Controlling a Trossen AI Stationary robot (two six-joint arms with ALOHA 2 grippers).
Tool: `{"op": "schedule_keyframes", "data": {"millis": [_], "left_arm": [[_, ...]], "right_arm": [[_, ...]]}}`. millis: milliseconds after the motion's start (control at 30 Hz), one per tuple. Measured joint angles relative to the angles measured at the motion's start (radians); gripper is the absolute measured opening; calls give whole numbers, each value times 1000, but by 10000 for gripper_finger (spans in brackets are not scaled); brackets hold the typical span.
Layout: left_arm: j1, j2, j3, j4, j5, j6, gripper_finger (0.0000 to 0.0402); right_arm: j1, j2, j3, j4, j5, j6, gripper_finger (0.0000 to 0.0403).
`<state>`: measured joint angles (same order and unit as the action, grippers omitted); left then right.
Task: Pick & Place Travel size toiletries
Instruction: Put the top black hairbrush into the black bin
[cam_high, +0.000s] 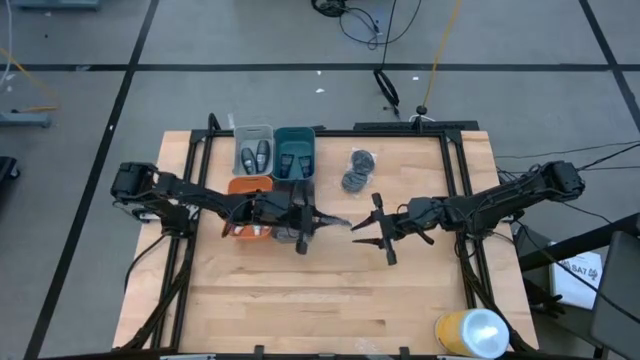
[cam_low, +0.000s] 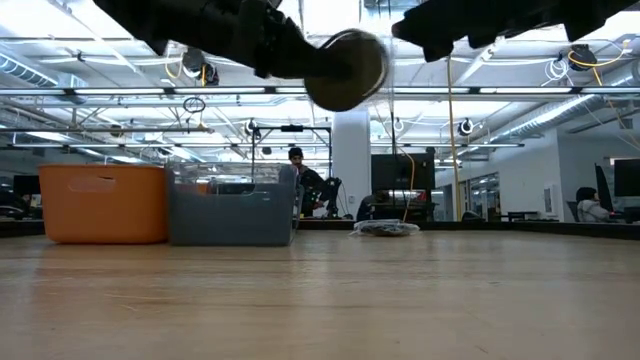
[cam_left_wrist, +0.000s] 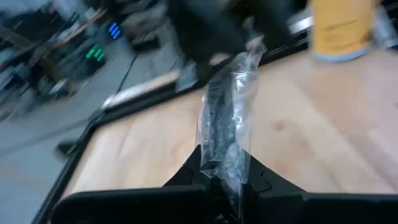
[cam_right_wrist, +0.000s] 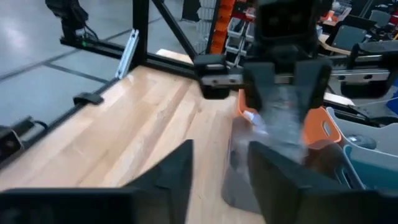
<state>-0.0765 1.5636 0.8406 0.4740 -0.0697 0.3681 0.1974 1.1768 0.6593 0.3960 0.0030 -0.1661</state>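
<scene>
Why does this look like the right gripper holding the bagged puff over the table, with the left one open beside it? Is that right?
No, the sides are swapped. The left gripper has its fingers shut on the bagged puff, as the left wrist view shows. The right gripper is the open one, seen in the high view.

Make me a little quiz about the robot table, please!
1. True or false: the left gripper is shut on the clear-wrapped item, and the right gripper facing it is open.
2. Which bin holds the two dark grey bottles? A orange, B clear, C teal.
3. Fill in: the two round puffs lie on the ____, outside every bin.

Key: 1 true. 2 B, the clear bin. 3 table.
</scene>
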Motion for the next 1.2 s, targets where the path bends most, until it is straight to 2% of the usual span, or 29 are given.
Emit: {"op": "schedule_keyframes", "data": {"millis": [133,267,367,500,600,667,833,1000,1200], "left_arm": [[-12,-103,0,-171,-145,-70,11],[-25,-222,1,-396,-277,-294,11],[-39,-288,0,-554,-336,-513,14],[-59,-304,1,-690,-365,-826,11],[-66,-277,1,-735,-401,-1035,11],[-65,-241,1,-747,-415,-1120,16],[-51,-134,0,-776,-423,-1255,12],[-28,-52,-1,-762,-413,-1283,17],[-21,-53,-1,-768,-367,-1217,117]], "right_arm": [[0,-58,0,-59,-3,44,199],[0,-108,0,-128,25,75,231],[-1,-135,-2,-184,117,74,237],[-1,-146,-17,-195,261,72,232],[-1,-147,-23,-188,313,72,226],[-2,-147,-30,-180,313,72,222],[-2,-147,-38,-162,311,88,216],[-2,-147,-39,-163,310,99,216],[-2,-147,-46,-162,310,97,213]]}}
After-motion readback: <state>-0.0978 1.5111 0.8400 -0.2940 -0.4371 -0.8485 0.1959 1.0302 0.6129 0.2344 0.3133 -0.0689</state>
